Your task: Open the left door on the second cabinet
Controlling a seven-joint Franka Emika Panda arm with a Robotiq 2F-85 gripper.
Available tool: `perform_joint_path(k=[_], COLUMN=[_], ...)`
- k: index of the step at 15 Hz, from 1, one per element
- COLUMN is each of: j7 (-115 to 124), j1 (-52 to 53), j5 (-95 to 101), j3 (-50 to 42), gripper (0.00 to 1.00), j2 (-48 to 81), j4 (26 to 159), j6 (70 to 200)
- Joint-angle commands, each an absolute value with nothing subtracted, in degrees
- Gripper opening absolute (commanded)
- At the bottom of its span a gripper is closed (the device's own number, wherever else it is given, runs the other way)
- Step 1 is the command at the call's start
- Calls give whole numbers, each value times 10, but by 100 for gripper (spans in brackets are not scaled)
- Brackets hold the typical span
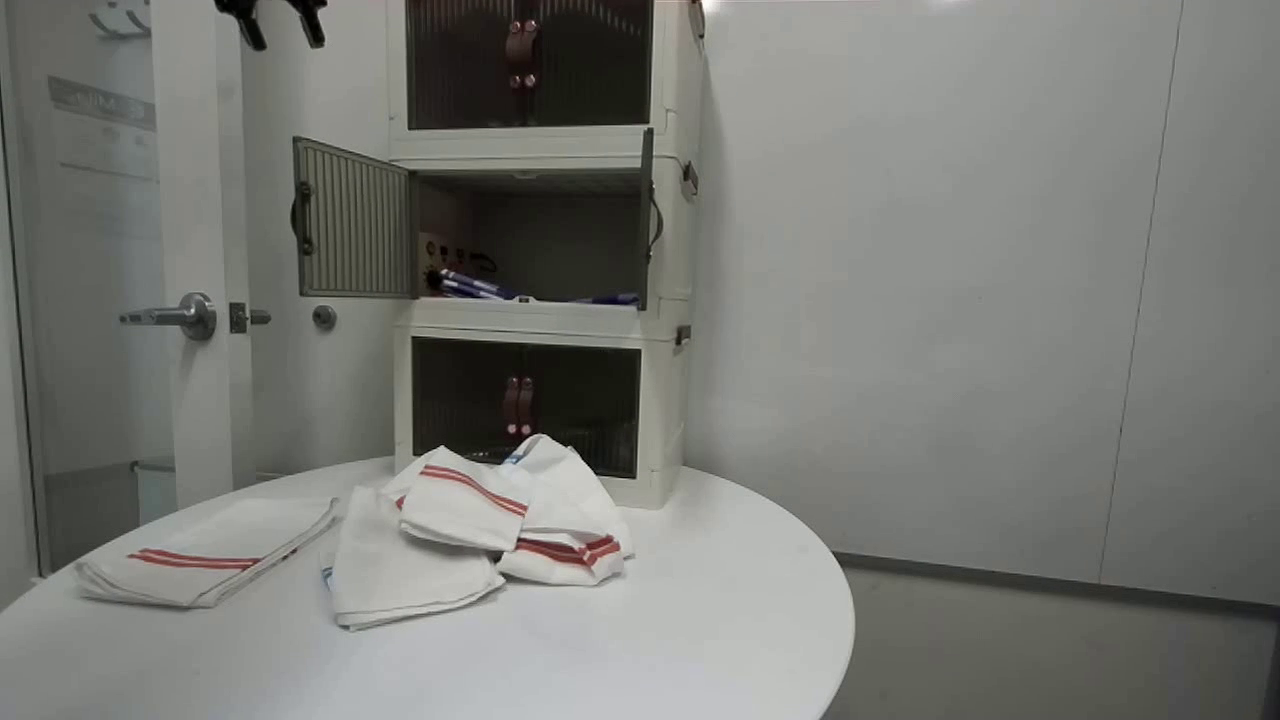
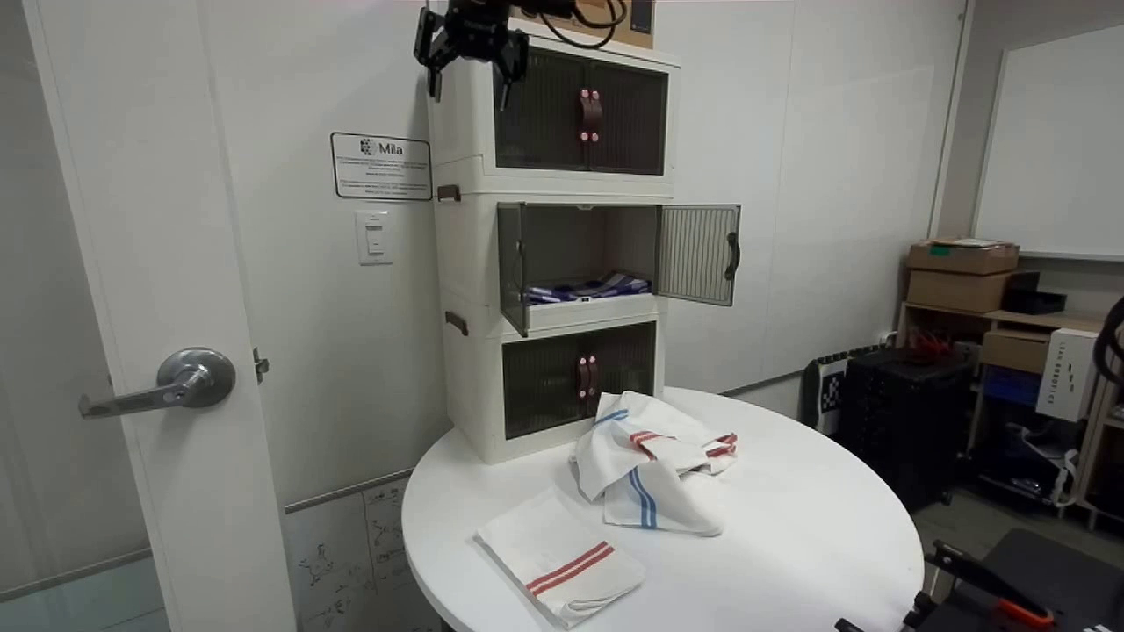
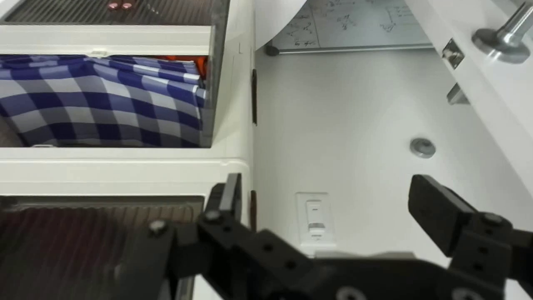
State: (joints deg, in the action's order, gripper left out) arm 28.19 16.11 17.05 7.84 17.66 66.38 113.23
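Observation:
The second cabinet (image 1: pixel 525 318) is the middle white unit of a stack, also in an exterior view (image 2: pixel 465 250). Its left door (image 1: pixel 355 220), a grey ribbed pane with a dark handle, stands swung outward. It shows nearly edge-on in an exterior view (image 2: pixel 512 268) and in the wrist view (image 3: pixel 216 75). The right door (image 2: pixel 701 254) also stands open. A blue-and-white checked cloth (image 3: pixel 104 100) lies inside. My gripper (image 3: pixel 327 183) is open and empty. It is high at the upper unit's left side, apart from the left door, as both exterior views (image 1: pixel 288 40) (image 2: pixel 469 95) show.
The upper unit (image 2: pixel 580 110) and bottom unit (image 2: pixel 580 377) have shut doors with leather handles. Crumpled towels (image 1: pixel 470 540) and a folded towel (image 1: pixel 210 550) lie on the round white table (image 1: pixel 700 620). A white room door (image 2: pixel 176 290) with a lever handle stands left of the stack.

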Motion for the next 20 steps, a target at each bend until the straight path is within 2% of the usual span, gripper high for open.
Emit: perform_joint_path(k=[1, 10, 20], j7=[353, 379, 426], j1=[157, 110, 72], j5=[205, 197, 205], j3=[52, 7, -6], gripper=[100, 100, 100], j2=[156, 135, 22], j4=[665, 735, 951], j6=[1114, 1114, 1193])
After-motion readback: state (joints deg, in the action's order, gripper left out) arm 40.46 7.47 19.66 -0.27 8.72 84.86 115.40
